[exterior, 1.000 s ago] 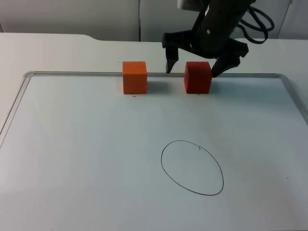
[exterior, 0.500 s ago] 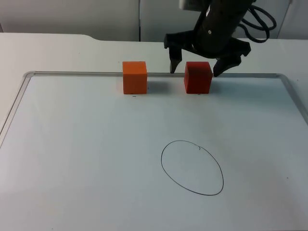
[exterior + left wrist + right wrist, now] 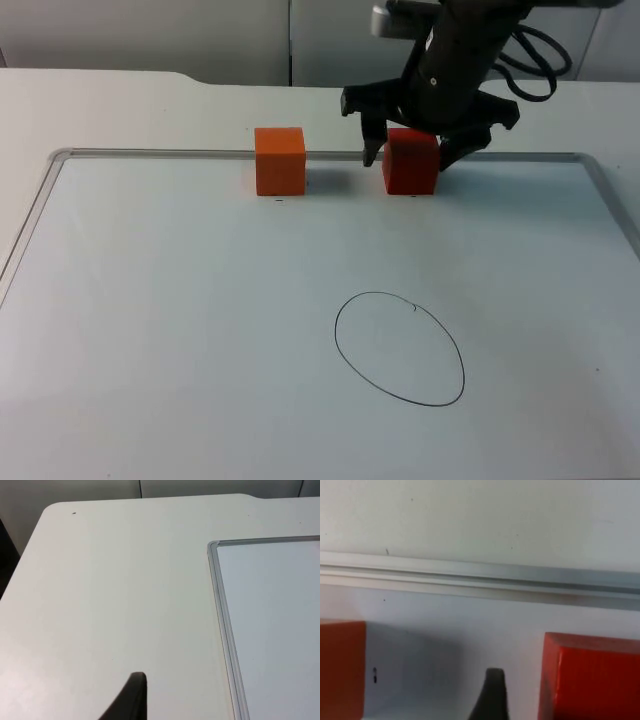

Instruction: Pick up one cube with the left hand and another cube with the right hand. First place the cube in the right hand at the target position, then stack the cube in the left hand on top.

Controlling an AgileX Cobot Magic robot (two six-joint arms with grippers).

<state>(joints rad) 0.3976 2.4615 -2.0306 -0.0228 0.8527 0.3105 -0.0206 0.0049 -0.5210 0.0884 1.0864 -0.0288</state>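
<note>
A red cube [image 3: 410, 162] stands at the whiteboard's far edge, and an orange cube [image 3: 279, 160] sits to its left. My right gripper [image 3: 407, 156] is open and lowered over the red cube, with one finger on each side of it. In the right wrist view the red cube [image 3: 590, 677] is beside one black fingertip [image 3: 492, 695], with the orange cube [image 3: 340, 667] further off. A hand-drawn circle [image 3: 400, 348] marks the board nearer the front. My left gripper [image 3: 132, 700] waits over the bare table beside the board's corner.
The whiteboard's metal frame [image 3: 150, 153] runs right behind both cubes, and its corner [image 3: 212, 545] appears in the left wrist view. The white table [image 3: 130, 105] extends beyond it to the grey wall.
My right gripper has come down and slightly forward, so its fingers now straddle the red cube instead of hanging behind it. Neither cube has moved.
</note>
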